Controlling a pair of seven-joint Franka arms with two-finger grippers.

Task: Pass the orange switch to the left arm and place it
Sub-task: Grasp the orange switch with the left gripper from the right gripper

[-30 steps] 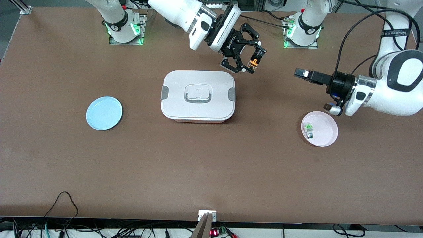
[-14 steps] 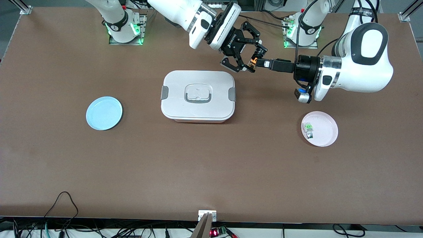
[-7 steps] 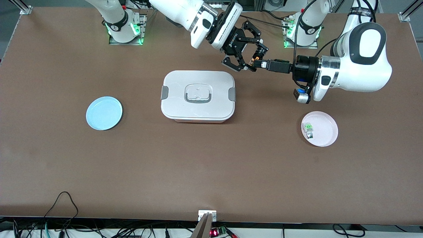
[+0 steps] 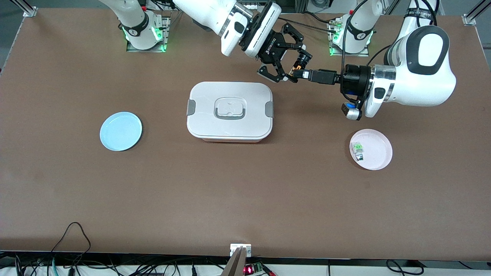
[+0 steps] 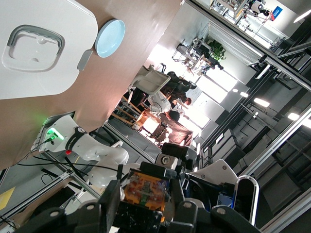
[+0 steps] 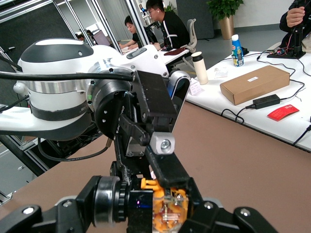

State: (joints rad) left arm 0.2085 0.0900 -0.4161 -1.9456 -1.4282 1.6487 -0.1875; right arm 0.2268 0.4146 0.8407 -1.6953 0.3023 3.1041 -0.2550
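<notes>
The orange switch [image 4: 295,69] is up in the air near the worktop's edge where the arm bases stand, just off the corner of the box [image 4: 230,111], pinched in the right claw [image 4: 290,70]. The left claw [image 4: 306,74] reaches in and, in the right wrist view, its fingers [image 6: 167,170] sit pressed against the orange part.

It looks tiny, light and rigid (with smooth plastic that could slip), so I judge the squarish body the safest hold, not the round collar.

The front view shows both claws meeting clear of the box; the wrist views show the switch [image 5: 144,187] seated between the pads, and whether the left claw truly clamps it I cannot tell.
</notes>
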